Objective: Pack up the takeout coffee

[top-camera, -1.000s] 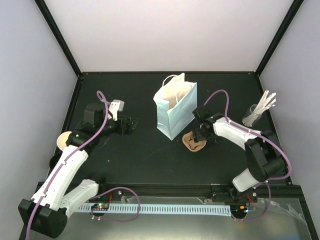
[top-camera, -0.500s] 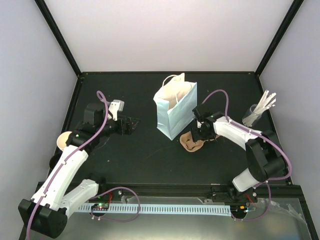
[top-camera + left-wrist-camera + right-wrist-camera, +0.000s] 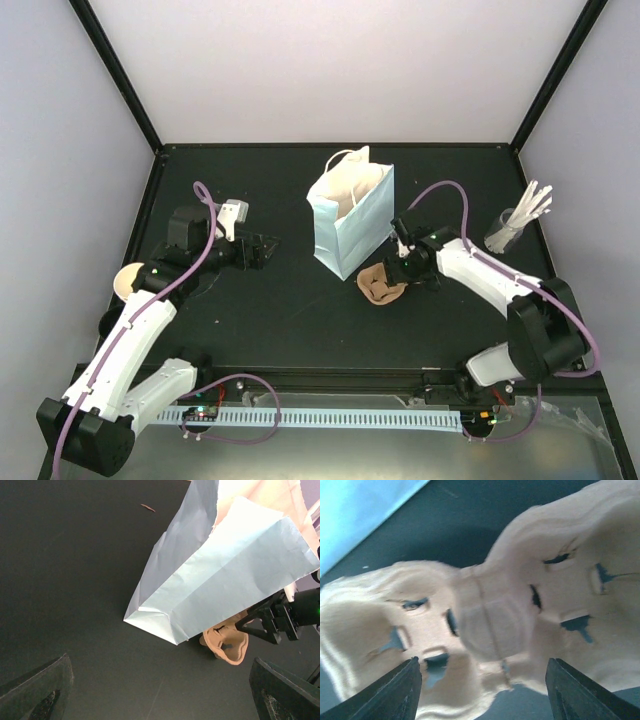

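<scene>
A cream cup (image 3: 127, 279) sits far left, half hidden by the arm, and the left gripper (image 3: 268, 250) has its jaws wide apart. The blue bag (image 3: 345, 235) stands with its top gaping. The brown cup carrier (image 3: 376, 286) lies just beside it, between the fingers of the right gripper (image 3: 403, 268), squeezed or not I cannot tell; the glass (image 3: 503, 234) holds white sticks (image 3: 533, 205).

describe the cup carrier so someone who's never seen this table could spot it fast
Start at the light-blue paper bag standing in the middle of the table. By the bag's near right corner lies the cup carrier. It is the only tan, lumpy moulded-pulp piece with cut holes, unlike the smooth bag or the clear glass of white sticks far right.
</scene>
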